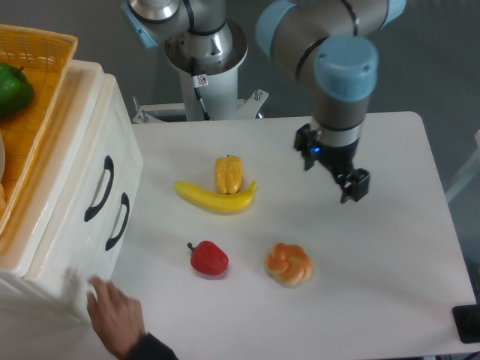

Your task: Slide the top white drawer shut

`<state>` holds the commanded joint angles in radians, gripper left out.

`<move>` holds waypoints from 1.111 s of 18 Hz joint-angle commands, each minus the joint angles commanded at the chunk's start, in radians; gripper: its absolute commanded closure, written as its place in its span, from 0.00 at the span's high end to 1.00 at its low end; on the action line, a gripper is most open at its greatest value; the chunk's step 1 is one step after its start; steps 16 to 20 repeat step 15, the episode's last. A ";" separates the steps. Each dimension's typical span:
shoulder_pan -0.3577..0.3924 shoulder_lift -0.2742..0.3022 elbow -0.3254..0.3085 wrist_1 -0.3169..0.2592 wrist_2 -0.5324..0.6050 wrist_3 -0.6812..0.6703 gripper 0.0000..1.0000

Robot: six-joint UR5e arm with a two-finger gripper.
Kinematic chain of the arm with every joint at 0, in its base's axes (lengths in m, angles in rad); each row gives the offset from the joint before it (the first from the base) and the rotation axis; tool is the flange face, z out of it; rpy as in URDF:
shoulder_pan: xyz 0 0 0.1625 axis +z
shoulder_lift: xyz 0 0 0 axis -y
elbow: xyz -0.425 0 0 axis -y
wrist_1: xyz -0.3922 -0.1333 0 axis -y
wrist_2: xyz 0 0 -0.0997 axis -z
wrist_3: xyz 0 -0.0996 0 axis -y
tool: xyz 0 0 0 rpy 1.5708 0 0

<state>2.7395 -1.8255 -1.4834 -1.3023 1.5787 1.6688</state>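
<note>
The white cabinet point(71, 270) stands at the table's left edge, seen from above. The top white drawer point(81, 176) carries the upper black curved handle point(99, 188), and its front looks level with the lower drawer point(101, 251) beneath it. My gripper point(331, 166) hangs over the right half of the table, far from the cabinet. It is open, with nothing between its fingers.
A person's hand point(116, 315) touches the cabinet's lower front corner. A banana point(214, 199), a yellow pepper point(228, 174), a red pepper point(209, 258) and a bun point(289, 264) lie mid-table. An orange basket point(34, 52) holding a green fruit point(13, 88) sits on the cabinet.
</note>
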 joint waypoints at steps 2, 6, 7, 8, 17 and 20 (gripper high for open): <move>0.017 0.006 -0.002 -0.026 -0.020 0.022 1.00; 0.057 0.011 -0.003 -0.049 -0.020 0.098 1.00; 0.072 0.017 -0.003 -0.051 -0.020 0.124 1.00; 0.092 0.026 -0.005 -0.054 -0.020 0.150 1.00; 0.155 0.037 -0.021 -0.054 -0.035 0.238 1.00; 0.155 0.037 -0.021 -0.054 -0.035 0.238 1.00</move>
